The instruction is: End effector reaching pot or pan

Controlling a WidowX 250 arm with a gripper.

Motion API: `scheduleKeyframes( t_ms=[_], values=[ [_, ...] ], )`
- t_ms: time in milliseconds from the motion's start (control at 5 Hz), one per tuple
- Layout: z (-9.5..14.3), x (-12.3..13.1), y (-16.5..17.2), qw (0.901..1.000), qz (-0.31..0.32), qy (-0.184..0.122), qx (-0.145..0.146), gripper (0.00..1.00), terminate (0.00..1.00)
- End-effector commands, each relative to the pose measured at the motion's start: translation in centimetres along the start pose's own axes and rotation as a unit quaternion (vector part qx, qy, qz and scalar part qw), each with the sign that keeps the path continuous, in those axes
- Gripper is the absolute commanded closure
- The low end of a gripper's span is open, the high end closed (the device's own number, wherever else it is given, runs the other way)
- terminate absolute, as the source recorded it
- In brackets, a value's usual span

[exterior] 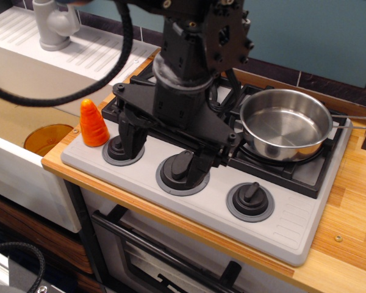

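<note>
The shiny steel pan [287,124] sits empty on the right burner of the stove, its thin handle [354,117] pointing right. My black gripper [171,149] hangs over the stove's front left, above the left and middle knobs, to the left of the pan. Its wide crossbar runs from upper left to lower right. Its two fingers [129,131] point down, spread wide apart, with nothing between them. The right finger stands at the right side of the middle knob.
An orange carrot-shaped toy [93,123] stands on the stove's left edge. Three black knobs [250,198] line the grey front panel [293,226]. A sink with a faucet [52,24] and an orange dish [47,137] lies to the left. Wooden counter [348,244] at right.
</note>
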State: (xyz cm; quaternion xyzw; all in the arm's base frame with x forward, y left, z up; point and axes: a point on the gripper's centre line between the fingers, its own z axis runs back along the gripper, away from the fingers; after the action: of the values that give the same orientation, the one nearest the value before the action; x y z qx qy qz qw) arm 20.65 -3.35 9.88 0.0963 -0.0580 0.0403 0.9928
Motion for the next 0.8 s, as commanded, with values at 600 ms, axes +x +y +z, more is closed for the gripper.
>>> scheduleKeyframes(
  t_ms=[600],
  values=[
    [0.1,6.4,-3.3,0.999,0.036,0.008,-0.026,0.0,0.0]
  ],
)
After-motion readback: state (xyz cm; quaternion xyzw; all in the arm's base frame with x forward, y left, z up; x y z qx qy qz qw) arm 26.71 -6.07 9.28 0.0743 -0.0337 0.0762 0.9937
